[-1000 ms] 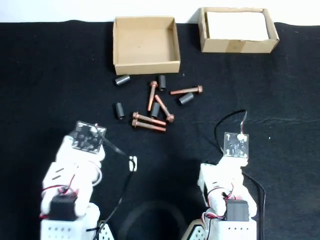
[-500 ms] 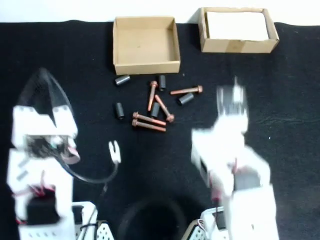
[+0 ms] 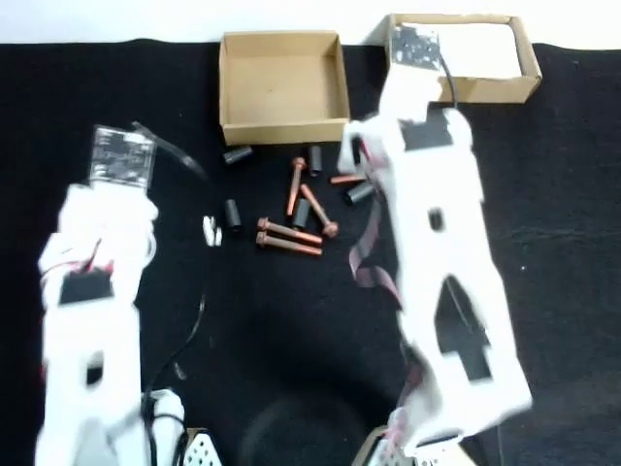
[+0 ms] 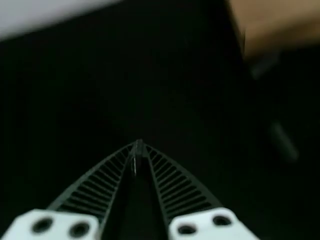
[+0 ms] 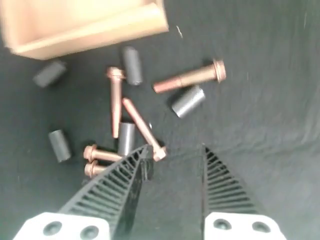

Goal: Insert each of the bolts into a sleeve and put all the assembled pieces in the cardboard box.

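- Weighing the main risk: the right claw (image 5: 175, 150) hung over the heap with its fingers apart and nothing between them. Closing there could have caught two pieces at once, because the slanted bolt (image 5: 141, 125) lay touching a sleeve (image 5: 126, 137), its head just beside one fingertip.
- Second risk, by judgement: every piece was round, so a brush from a finger could have rolled one across the black cloth (image 3: 543, 243) and out of the claw's line.
- Left claw (image 4: 139, 145): fingers together, gripping nothing visible, over bare cloth well to the side of the heap.
- Bolts (image 5: 187, 77): five, copper-coloured, with flanged heads. One pair lay side by side behind the right claw's fingertip, and the others were fanned out just beyond it.
- Sleeves (image 5: 187, 101): five short dark grey cylinders, loose among the bolts — none fitted yet.
- Cardboard box (image 5: 90, 35): open-topped, beyond the heap from the right claw, with no assembled piece in it.
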Robot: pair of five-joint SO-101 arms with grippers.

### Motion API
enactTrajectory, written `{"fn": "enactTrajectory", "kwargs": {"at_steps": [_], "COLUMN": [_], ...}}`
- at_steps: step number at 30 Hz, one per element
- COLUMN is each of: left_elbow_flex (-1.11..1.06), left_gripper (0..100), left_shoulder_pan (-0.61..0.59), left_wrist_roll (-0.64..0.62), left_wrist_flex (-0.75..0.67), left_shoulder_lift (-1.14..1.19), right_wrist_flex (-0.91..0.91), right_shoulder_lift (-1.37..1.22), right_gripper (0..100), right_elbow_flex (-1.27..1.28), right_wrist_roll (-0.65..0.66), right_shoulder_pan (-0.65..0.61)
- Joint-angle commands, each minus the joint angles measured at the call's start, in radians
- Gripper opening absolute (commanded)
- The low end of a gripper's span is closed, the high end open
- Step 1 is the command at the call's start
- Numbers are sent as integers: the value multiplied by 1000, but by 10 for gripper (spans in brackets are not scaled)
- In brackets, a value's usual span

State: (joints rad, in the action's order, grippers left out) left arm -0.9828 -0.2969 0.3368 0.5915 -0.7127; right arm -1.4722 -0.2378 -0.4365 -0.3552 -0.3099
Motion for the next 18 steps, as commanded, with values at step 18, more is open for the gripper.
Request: {"fn": "enactTrajectory", "kwargs": {"at_steps": [18], "left_elbow_flex": [378], "left_gripper": [11], "left_shoulder_pan": [5], "left_wrist_roll": [-250], "left_wrist_flex": [123], "left_shoulder_lift": [720], "right_wrist_flex": [-248], "right_shoulder_lift": [-791], "right_gripper": [163], "right_elbow_flex": [-779], "right_wrist_roll": [-404], "right_shoulder_pan": [12]}}
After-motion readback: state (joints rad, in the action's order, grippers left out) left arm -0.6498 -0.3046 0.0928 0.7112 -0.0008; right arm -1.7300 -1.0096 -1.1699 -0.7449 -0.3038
